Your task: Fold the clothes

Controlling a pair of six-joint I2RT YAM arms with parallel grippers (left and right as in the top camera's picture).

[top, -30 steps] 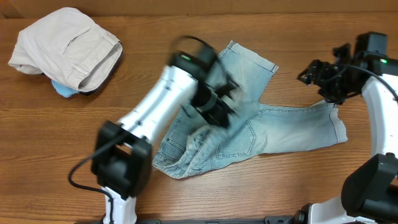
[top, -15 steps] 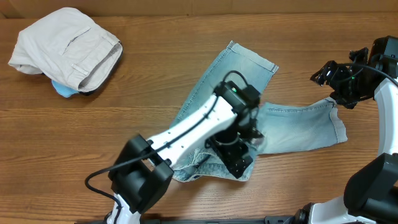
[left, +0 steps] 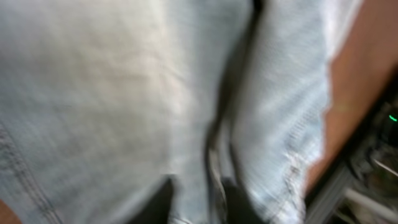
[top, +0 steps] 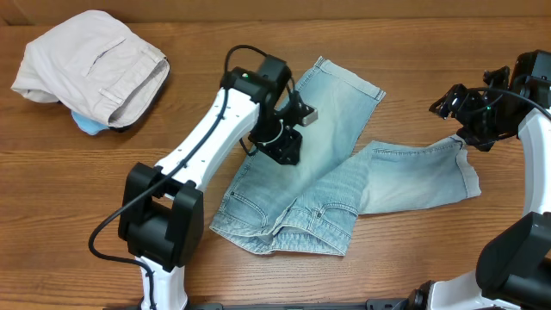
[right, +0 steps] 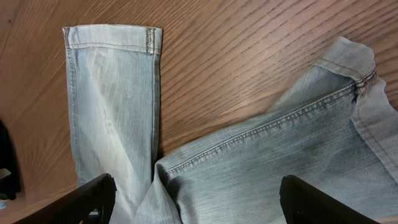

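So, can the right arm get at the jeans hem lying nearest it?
Probably yes: the right gripper hangs open close by that hem, nothing covers it, and the left gripper is over the other leg.

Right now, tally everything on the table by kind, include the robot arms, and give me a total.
Light blue denim jeans: 1
Beige trousers: 1
Blue item under the trousers, kind unclear: 1
Robot arms: 2 (left arm, right arm)
Total: 5
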